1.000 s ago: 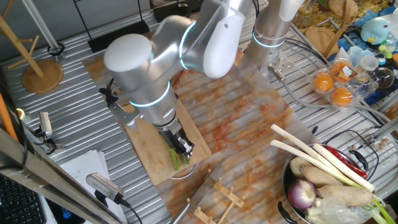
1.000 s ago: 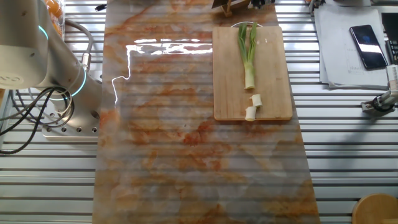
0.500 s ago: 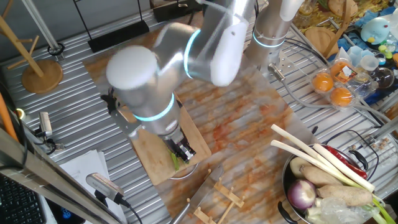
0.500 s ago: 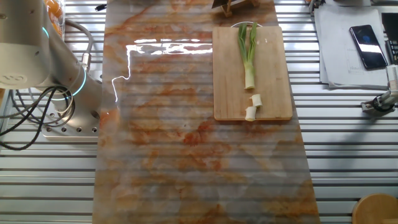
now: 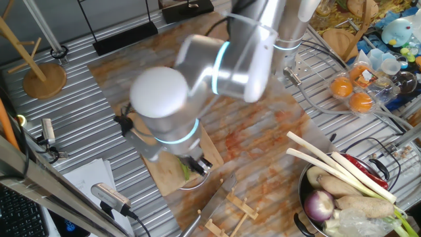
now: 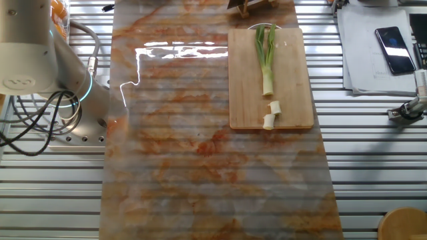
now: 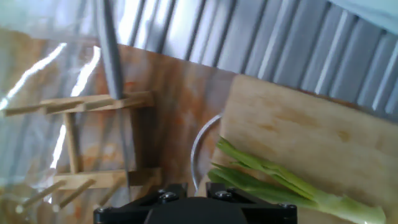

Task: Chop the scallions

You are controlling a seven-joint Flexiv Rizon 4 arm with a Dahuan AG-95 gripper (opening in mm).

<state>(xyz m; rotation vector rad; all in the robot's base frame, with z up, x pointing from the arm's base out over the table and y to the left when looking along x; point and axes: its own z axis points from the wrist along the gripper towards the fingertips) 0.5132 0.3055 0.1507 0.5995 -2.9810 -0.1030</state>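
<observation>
The scallions [image 6: 267, 57] lie along the wooden cutting board [image 6: 293, 100], green leaves toward the far end, with two short white cut bits [image 6: 271, 114] just beside the white base. In one fixed view the gripper [image 5: 199, 164] hangs over the leafy end near the board's edge. It is blurred, so I cannot tell how the jaws stand. A wooden rack [image 7: 87, 149] stands left of the board.

Scallions [image 6: 267, 59] green fading white; cutting board [image 6: 293, 93] light wood; mat [image 6: 200, 167] orange-streaked.
</observation>
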